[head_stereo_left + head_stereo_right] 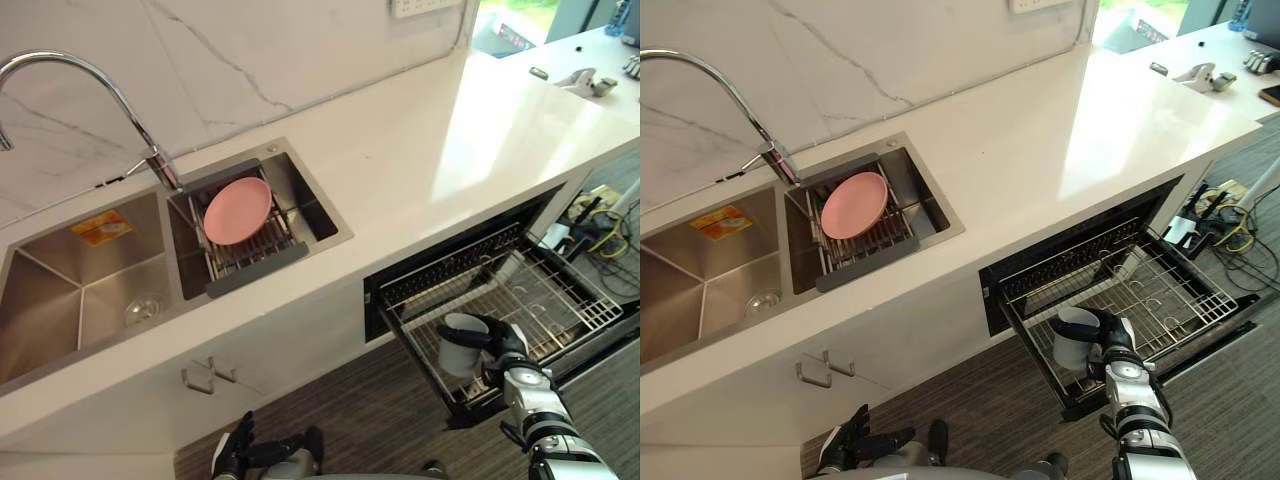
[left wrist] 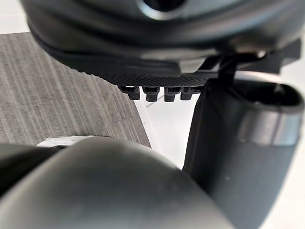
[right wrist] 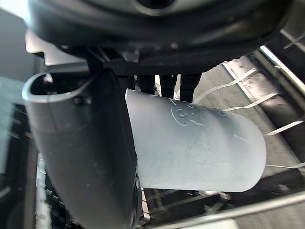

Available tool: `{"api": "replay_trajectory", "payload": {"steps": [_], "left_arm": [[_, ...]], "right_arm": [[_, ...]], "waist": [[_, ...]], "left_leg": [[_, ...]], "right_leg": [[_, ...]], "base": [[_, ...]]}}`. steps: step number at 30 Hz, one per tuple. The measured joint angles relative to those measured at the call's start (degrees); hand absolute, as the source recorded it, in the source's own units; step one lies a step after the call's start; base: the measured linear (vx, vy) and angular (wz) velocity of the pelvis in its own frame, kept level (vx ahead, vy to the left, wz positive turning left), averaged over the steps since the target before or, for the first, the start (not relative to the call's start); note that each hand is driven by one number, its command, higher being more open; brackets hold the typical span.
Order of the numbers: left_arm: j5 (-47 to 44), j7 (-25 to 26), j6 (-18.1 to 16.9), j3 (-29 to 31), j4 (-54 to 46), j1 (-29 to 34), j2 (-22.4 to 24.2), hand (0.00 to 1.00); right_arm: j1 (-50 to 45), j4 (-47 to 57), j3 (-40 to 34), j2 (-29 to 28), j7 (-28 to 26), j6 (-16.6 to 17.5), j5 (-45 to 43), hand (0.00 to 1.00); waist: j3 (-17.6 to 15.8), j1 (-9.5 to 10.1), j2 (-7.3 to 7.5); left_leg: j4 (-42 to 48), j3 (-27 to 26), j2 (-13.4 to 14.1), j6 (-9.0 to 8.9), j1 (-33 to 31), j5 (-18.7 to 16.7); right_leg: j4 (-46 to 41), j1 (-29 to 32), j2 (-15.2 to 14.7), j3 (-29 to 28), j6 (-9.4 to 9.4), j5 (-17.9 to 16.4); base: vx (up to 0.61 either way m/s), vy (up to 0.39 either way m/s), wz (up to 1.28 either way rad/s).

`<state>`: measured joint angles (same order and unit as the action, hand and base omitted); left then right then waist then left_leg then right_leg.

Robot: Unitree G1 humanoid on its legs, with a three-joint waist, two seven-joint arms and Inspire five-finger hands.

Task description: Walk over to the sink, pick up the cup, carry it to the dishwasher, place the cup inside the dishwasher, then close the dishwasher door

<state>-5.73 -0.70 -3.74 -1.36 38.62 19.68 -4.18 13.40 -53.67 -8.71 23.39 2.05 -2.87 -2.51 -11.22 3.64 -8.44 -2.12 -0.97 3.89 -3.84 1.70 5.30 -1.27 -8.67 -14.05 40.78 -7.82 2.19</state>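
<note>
one long white countertop [image 1: 430, 150] runs across the kitchen, with a steel double sink [image 1: 60, 290] set into it on the robot's left and an open dishwasher [image 1: 450, 262] under it on the right. the dishwasher's wire basket [image 1: 560, 300] is pulled out over the grey striped floor [image 1: 380, 420]. a curved chrome faucet [image 1: 90, 75] arches over the sink, and a pink plate [image 1: 238, 210] leans in a small drainer [image 1: 250, 262] across the right basin. the white cup [image 1: 462, 345] is in the right hand [image 1: 505, 345], upright over the near left corner of the basket; whether it rests on the wires cannot be told. that hand's thumb and fingers [image 3: 164, 83] are wrapped round the cup's side. the left hand [image 1: 235, 455] hangs low near the cabinet front, fingers loosely spread and holding nothing.
</note>
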Motion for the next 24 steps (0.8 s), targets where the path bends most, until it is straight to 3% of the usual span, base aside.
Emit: {"api": "replay_trajectory", "payload": {"steps": [4, 8, 14, 19, 24], "left_arm": [[0.0, -0.7, 0.2, 0.0, 0.4, -0.1, 0.4, 1.0], [0.1, -2.7, 1.6, 0.0, 0.5, -0.2, 0.3, 1.0], [0.2, -4.5, 2.2, 0.0, 0.7, -0.2, 0.2, 1.0], [0.0, -4.5, 2.4, 0.4, 1.8, -0.6, 0.1, 1.0], [0.0, -4.4, 2.9, 2.6, 3.6, -0.8, 0.2, 1.0]], "right_arm": [[-0.1, -1.0, 0.1, 0.0, -1.6, -0.3, 3.0, 1.0], [-2.9, -1.0, -1.2, 1.1, -1.5, -0.3, 4.3, 1.0], [-3.3, 0.5, -2.8, -0.6, 3.1, 1.8, 3.7, 1.0], [-7.9, 11.0, -8.5, -4.4, 10.1, 2.7, -2.2, 1.0], [-12.9, 23.1, -13.9, -10.7, 13.3, 7.8, -7.3, 1.0]], "waist": [[0.0, -0.02, -1.62], [0.2, -1.61, -2.45], [0.6, -1.52, -3.28], [0.6, -1.94, -3.11], [1.5, -3.14, -1.32]], "left_leg": [[-1.2, 0.5, -0.1, 0.04, 0.7, 1.0], [-2.8, -8.8, -1.6, 2.65, 0.7, 3.7], [-2.8, -9.3, -1.1, 2.59, 0.9, 3.9], [-2.8, -12.6, 0.5, 0.97, 1.8, 2.9], [-2.8, -16.4, 2.5, -2.15, 3.2, 1.7]], "right_leg": [[-2.7, -0.2, -0.9, 1.5, -0.29, -2.0], [-4.9, -2.7, -3.1, 7.2, -1.22, -4.3], [-4.3, -3.3, -2.1, 7.6, -1.2, -4.4], [-3.6, -2.3, -0.8, 3.7, -0.64, -4.3], [-3.5, -1.4, 0.6, 0.3, 0.34, -4.0]], "base": [[-0.01, -0.007, 0.23], [-0.02, 0.069, 0.71], [-0.02, 0.012, 0.08], [-0.02, -0.022, -0.32], [0.0, -0.065, -0.38]]}}
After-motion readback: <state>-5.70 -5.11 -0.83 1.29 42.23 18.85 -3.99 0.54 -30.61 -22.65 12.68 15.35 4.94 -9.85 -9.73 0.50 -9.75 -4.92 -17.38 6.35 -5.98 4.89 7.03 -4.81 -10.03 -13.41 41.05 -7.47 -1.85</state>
